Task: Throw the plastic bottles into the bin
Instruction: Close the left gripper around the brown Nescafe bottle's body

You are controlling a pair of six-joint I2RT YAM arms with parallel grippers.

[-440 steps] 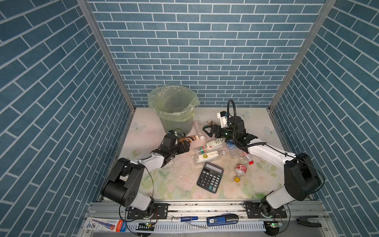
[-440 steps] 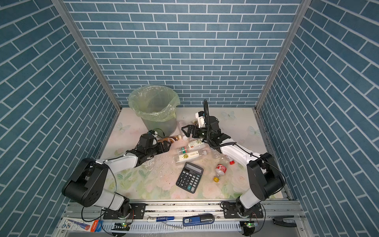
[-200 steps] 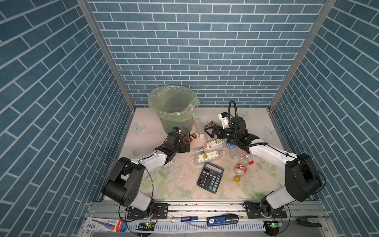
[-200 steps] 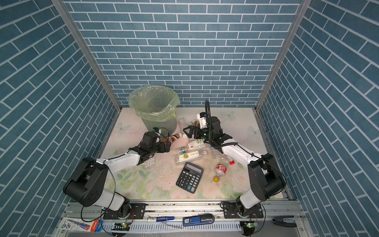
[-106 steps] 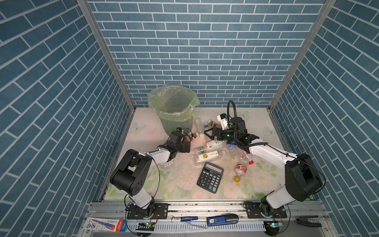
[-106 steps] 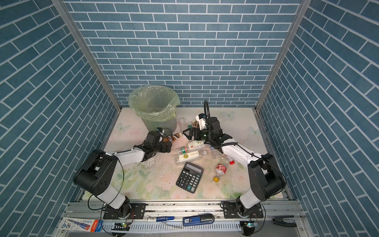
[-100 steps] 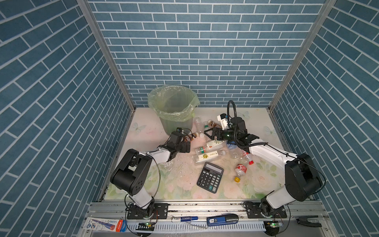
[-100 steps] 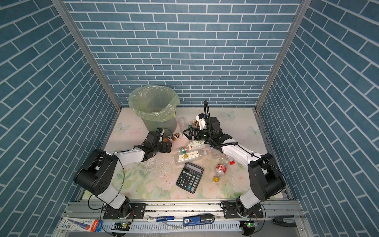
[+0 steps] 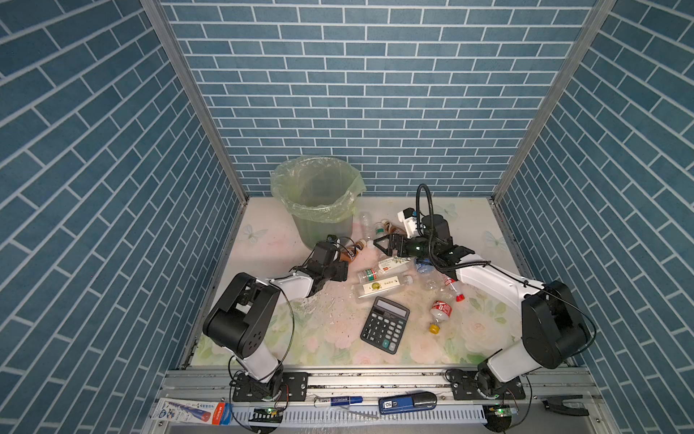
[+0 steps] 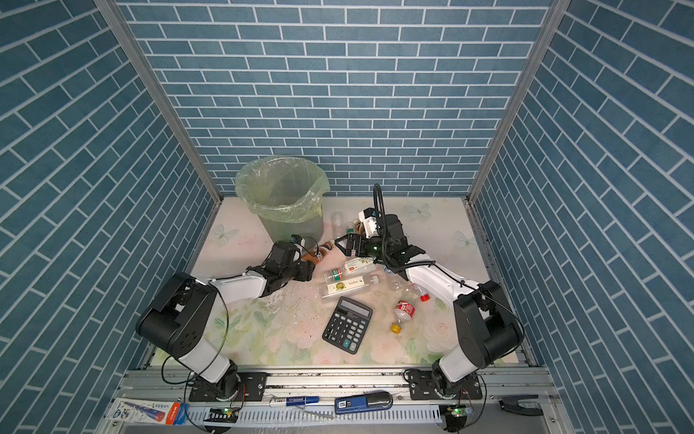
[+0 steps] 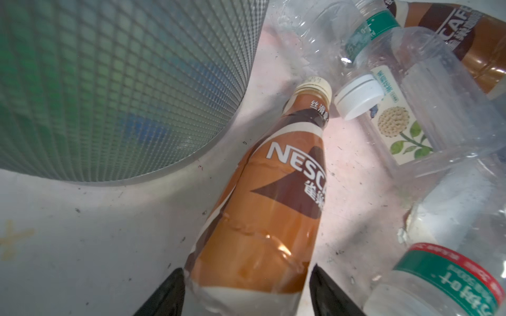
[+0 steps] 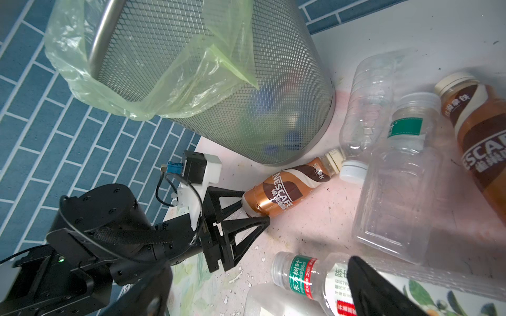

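Step in hand: by my reading, the pickup of the brown coffee bottle (image 11: 260, 219) by the left gripper (image 12: 254, 210), bound for the bin (image 9: 319, 212)
Brown coffee bottle: on its side on the table (image 9: 263, 240), just beside the foot of the bin; its cap lies just beside the white cap of a clear bottle (image 11: 358, 98)
Left gripper: jaws partly drawn in, one on each side of the bottle's base end; at contact or just short of it (I cannot tell whether they press)
Right gripper (image 9: 378, 244): jaws spread wide, nothing between them; it hovers over the cluster of bottles near the middle of the table
Bin: upright at the back of the table, left of centre; blurred colours show through its mesh, but what they are I cannot tell
Left to do: many bottles lie on the table, among them a second brown bottle (image 12: 482, 136); the calculator (image 9: 385, 330) is not for the bin
Doing it well: the jaws reach only the very end of the bottle, so a deeper bite toward the body would likely hold steadier; squeeze lightly, since thin plastic may buckle; lift straight up before swinging, because the bin wall is close; clear the rim and the bag fold before letting go
Risk: an end-only pinch may let the bottle pivot and slip
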